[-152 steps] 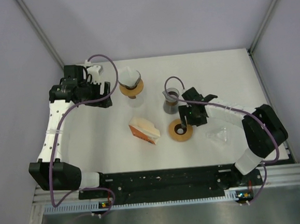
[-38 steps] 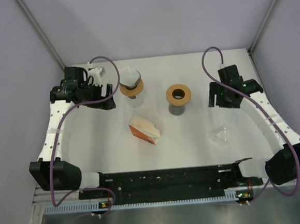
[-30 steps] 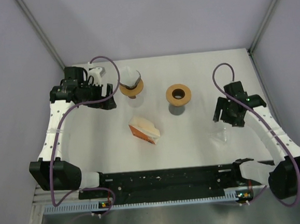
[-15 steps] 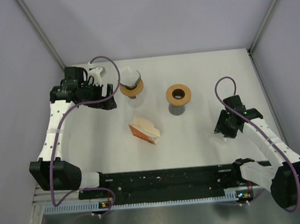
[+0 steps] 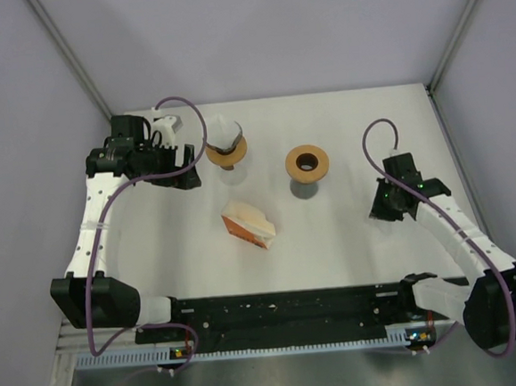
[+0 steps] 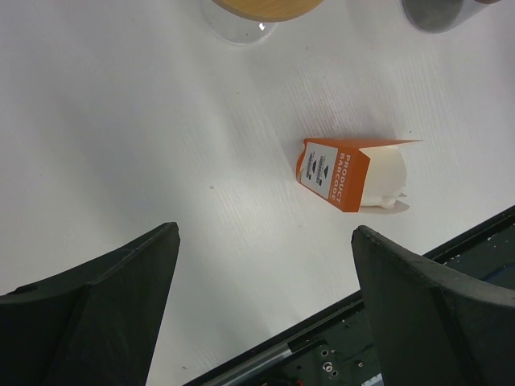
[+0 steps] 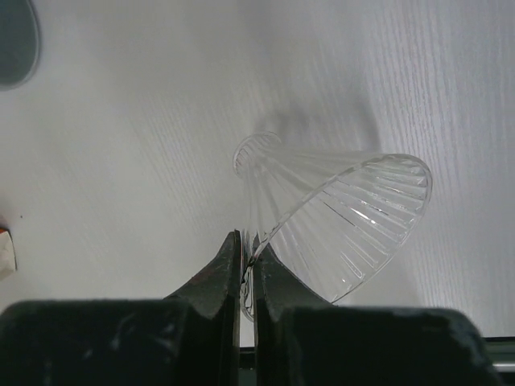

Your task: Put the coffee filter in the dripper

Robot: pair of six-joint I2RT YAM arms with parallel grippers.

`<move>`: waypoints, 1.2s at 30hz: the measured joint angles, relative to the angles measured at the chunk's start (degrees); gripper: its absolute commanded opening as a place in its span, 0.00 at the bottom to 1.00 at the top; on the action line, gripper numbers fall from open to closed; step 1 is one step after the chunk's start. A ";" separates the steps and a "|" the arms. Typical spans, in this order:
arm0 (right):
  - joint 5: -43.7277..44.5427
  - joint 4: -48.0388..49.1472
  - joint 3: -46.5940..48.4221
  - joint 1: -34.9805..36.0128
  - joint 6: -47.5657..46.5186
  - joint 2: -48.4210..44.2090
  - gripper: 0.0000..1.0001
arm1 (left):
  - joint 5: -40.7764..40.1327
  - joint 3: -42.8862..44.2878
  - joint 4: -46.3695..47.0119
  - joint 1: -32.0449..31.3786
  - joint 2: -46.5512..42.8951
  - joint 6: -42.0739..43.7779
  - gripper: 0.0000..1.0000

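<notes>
A clear ribbed dripper (image 7: 338, 217) hangs tilted over the white table, and my right gripper (image 7: 248, 241) is shut on the thin wall at its rim. In the top view that gripper (image 5: 386, 211) is at the right of the table and hides the dripper. White coffee filters (image 6: 388, 173) stick out of an orange box (image 5: 247, 225) lying at mid table. My left gripper (image 6: 265, 233) is open and empty at the far left (image 5: 183, 166), well apart from the box.
A grey vessel with a wooden ring (image 5: 307, 164) stands at the centre back. Another wooden ring (image 5: 227, 151) holding a white cone stands next to the left gripper. Grey walls enclose the table; a black rail (image 5: 294, 311) runs along the near edge.
My right gripper moved right to the dripper, shut on its rim and has raised it slightly. The left arm has not moved.
</notes>
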 measured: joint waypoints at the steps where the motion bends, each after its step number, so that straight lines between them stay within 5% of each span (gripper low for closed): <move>1: 0.20 -0.92 1.60 0.00 -0.81 0.28 0.00 | 0.11 0.02 -0.04 0.00 0.00 0.00 0.94; 8: 5.42 -6.82 22.56 2.14 -12.37 2.12 0.00 | 0.90 4.74 -1.68 0.00 1.92 0.17 0.94; 15: 14.56 -6.67 40.48 23.08 -35.76 2.01 0.00 | 4.24 15.78 -2.73 0.00 2.62 0.15 0.90; 24: 31.08 -4.17 33.88 55.78 -73.40 5.05 0.00 | 11.02 26.62 -3.02 -1.22 2.58 -1.62 0.89; 36: 41.99 2.47 32.00 64.32 -104.43 14.05 0.00 | 4.35 33.00 -4.87 -21.97 4.79 -1.44 0.93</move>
